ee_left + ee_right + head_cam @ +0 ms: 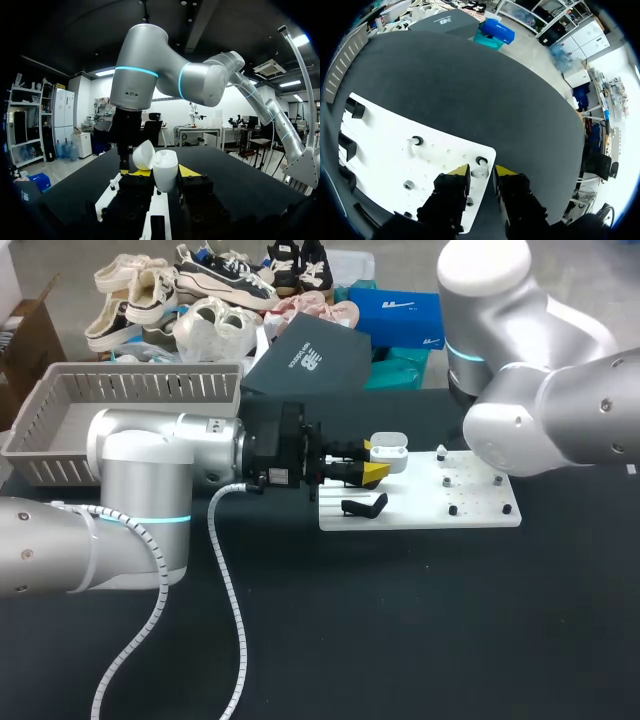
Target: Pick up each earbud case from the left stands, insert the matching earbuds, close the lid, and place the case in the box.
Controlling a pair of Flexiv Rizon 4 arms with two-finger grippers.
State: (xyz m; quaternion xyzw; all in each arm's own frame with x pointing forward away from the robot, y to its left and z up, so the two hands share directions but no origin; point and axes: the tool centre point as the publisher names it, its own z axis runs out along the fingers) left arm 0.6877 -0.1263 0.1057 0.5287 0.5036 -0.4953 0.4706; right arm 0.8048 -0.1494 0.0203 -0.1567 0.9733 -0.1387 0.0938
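Upper left of the head view: the grey box (140, 370) stands well apart from the work.

Left of centre: the left arm (140, 470) lies across the table. The left gripper (372, 460) is clamped on the white earbud case (390, 453), one yellow tip on each side. The case is held at the left end of the white board (470, 515), above a black stand (365, 506). The left wrist view shows its lid tipped open beside the body.

Right: the right arm (560, 390) hides its own claw in the head view. In the right wrist view the right gripper (481, 171) sits over the board's corner, with a small white earbud (479, 174) at its tips. It has not yet closed on the earbud.

Assessment: the step in hand appears to be loading earbuds into the open case. Recommendations:
- Keep the case steady and its cavity facing up, lid clear of the approach.
- Lift the earbud straight out of its holder.
- Bring the earbud down square to the matching cavity.
- Avoid nudging the lid shut early.
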